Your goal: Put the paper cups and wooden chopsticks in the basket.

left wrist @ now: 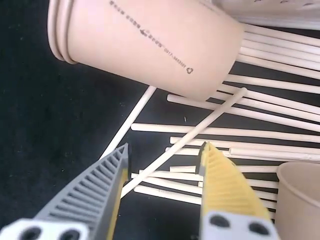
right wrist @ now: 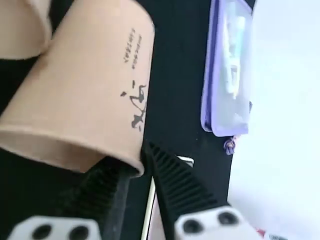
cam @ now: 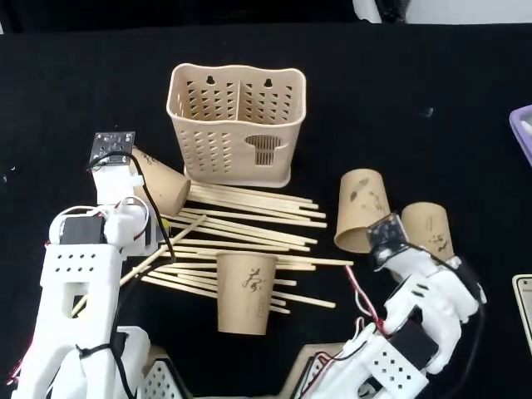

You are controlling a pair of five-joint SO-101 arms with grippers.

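Pale wooden chopsticks point(cam: 249, 224) lie piled on the black surface point(cam: 83, 83) near the tan two-part basket point(cam: 218, 148), the left gripper point(left wrist: 162, 167) partly open over them, while the right gripper point(right wrist: 139, 164) pinches the rim of a brown paper cup point(right wrist: 85, 90) at the right.

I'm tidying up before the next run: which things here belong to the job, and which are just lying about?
Job: basket, four paper cups, wooden chopsticks.
Lying about: purple box, white object at the right edge.
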